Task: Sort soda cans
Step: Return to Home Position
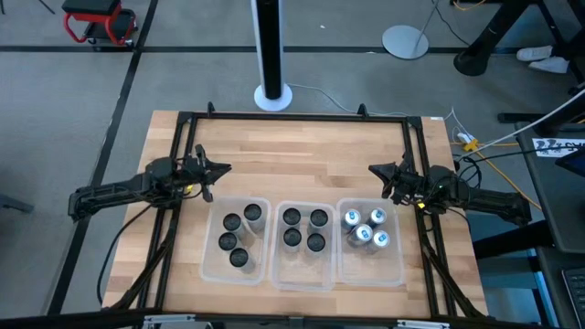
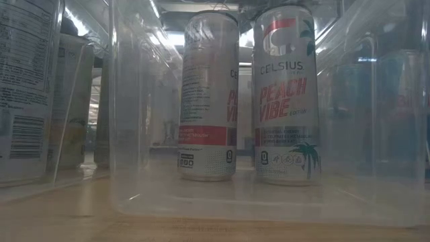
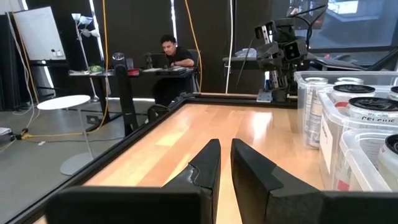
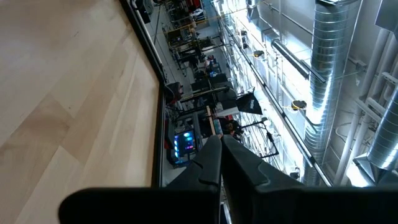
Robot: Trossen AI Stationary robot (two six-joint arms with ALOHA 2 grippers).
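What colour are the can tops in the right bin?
Silver-white with blue, on the cans in the right bin; clearest in the high view.

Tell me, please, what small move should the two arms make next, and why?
I would only ease both arms back to rest, touching no can. The soda cans already stand sorted in the three clear bins, four each: dark tops left and middle, silver tops right. The left gripper and right gripper hang empty, clear of the bins.

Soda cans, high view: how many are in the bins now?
12: four dark-topped cans in the left bin, four more in the middle bin, four silver-topped cans in the right bin. None looks hidden.
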